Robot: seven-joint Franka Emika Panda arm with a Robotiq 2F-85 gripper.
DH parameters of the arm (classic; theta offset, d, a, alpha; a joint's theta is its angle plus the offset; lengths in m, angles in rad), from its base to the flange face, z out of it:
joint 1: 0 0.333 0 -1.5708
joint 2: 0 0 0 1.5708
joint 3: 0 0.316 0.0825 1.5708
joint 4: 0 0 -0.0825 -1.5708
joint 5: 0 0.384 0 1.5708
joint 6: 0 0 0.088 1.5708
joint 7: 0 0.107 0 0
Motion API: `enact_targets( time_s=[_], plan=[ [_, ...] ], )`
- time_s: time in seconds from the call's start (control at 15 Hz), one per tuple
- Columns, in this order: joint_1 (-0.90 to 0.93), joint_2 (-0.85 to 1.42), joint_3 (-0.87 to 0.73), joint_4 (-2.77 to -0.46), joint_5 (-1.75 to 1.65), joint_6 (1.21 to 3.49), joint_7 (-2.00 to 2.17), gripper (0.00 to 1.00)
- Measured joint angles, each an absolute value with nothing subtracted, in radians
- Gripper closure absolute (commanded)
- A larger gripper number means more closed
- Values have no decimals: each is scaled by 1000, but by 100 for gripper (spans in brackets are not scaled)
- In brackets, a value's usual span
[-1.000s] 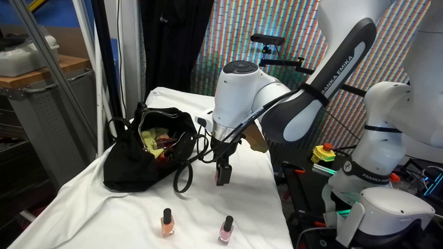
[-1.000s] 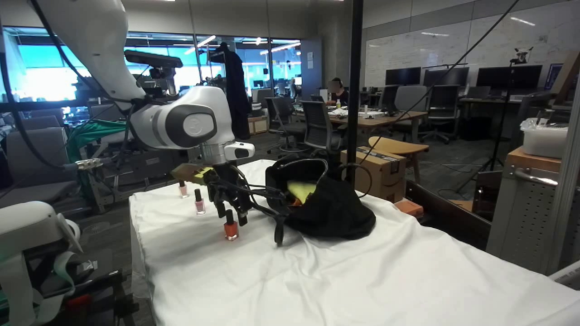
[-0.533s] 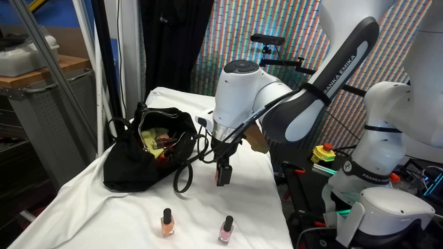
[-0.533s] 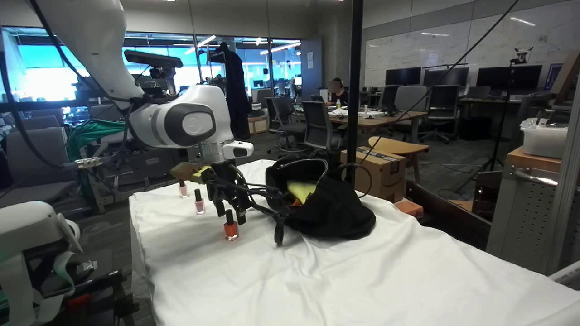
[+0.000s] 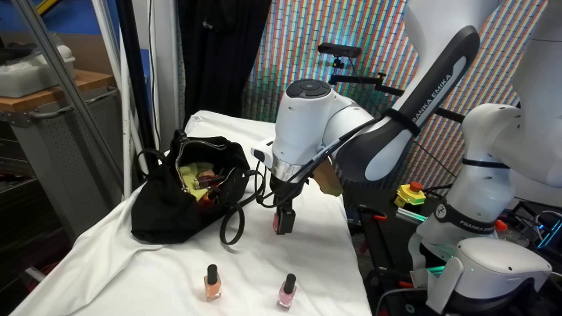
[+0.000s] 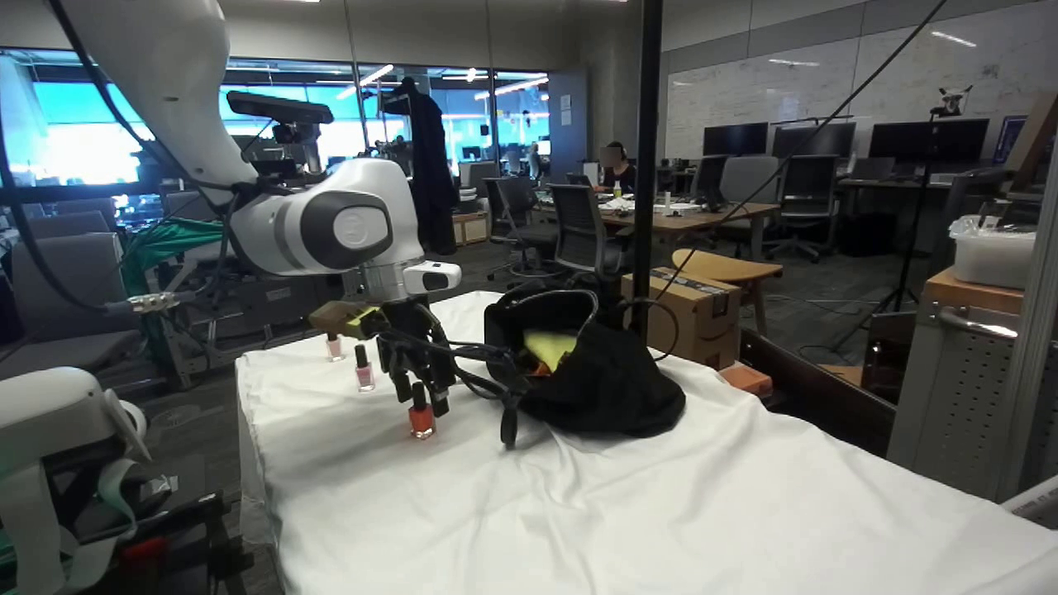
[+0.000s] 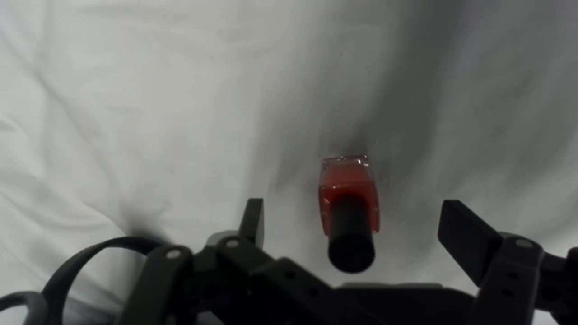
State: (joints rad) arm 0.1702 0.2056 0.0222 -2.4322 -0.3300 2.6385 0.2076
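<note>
Red bottle (image 7: 350,216) between wide-apart fingers (image 7: 467,239): lined up, not gripped yet. Orange bottle (image 5: 213,288), pink bottle (image 5: 286,298) stand untouched, near end of surface (image 5: 248,274) in an exterior view.

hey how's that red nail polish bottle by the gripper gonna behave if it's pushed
The red nail polish bottle may tip if pushed high: its tall black cap tops a narrow body. Shiny, glass-like surfaces could be slippery. Squared sides suggest it probably won't roll far.
</note>
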Motion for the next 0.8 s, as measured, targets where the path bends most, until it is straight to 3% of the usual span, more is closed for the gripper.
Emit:
enact_targets(
  time_s=[0.8],
  plan=[
    [157, 211, 18, -2480, -346, 2714, 218, 0]
  ],
)
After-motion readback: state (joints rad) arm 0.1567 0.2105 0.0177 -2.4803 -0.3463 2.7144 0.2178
